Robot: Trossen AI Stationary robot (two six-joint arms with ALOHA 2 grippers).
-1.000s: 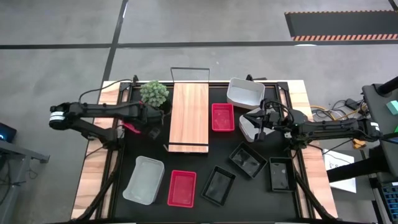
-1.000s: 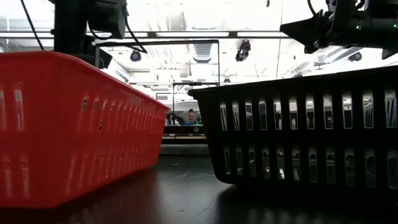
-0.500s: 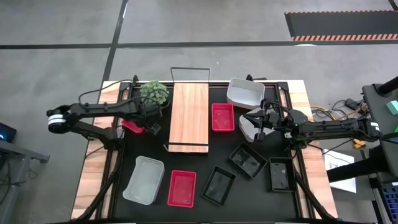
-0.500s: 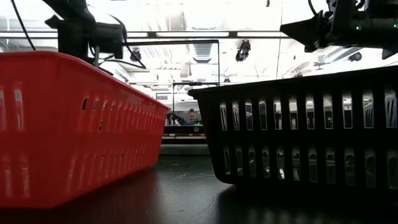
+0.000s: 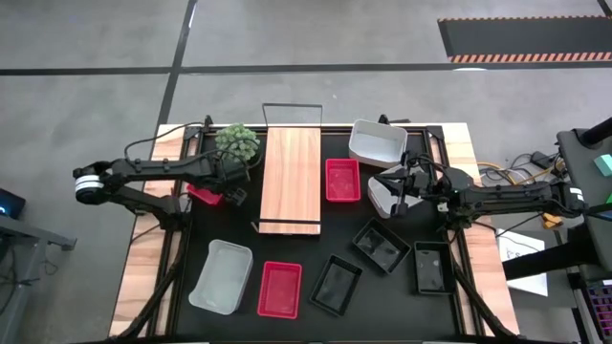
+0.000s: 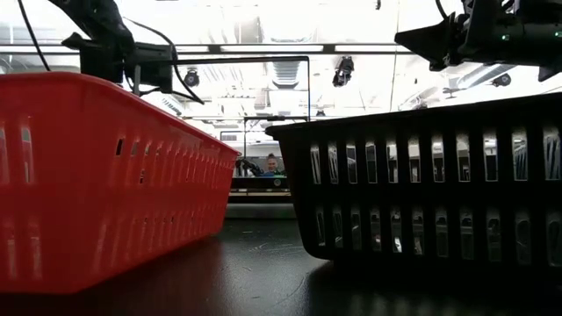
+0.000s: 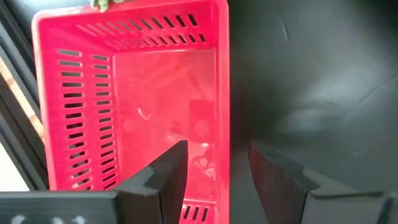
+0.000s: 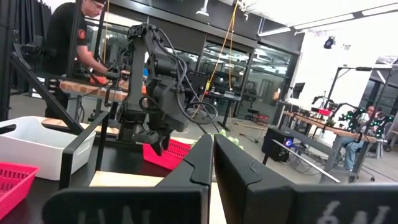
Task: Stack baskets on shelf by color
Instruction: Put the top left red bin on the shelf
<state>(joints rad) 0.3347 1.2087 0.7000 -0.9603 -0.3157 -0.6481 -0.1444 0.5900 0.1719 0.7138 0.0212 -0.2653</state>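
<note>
The left gripper [image 5: 232, 187] is seen poised over a red basket [image 5: 203, 194] lying just left of the shelf [image 5: 291, 179], its fingers [image 7: 171, 171] partly open on either side of the basket's near rim, with nothing held. The right gripper [image 5: 385, 191] is parked on the far side of the shelf, its fingers pressed fully together on nothing, beside a white basket [image 5: 377, 141].

A slip is judged the chief risk: the thin slotted wall could be pinched off-centre, and the basket tipped or dragged into the green plant [image 5: 237, 141] standing close behind it, just off the shelf's left rear corner. The shelf's wire frame could also be clipped on the way across.

Off the shelf's right edge, a 2nd red basket [image 5: 342, 180] lies close by. In front of the shelf, another white basket [image 5: 221, 275], a 3rd red basket [image 5: 279, 288] and 3 black baskets [image 5: 382, 245] are spread out. The shelf itself carries no basket.
</note>
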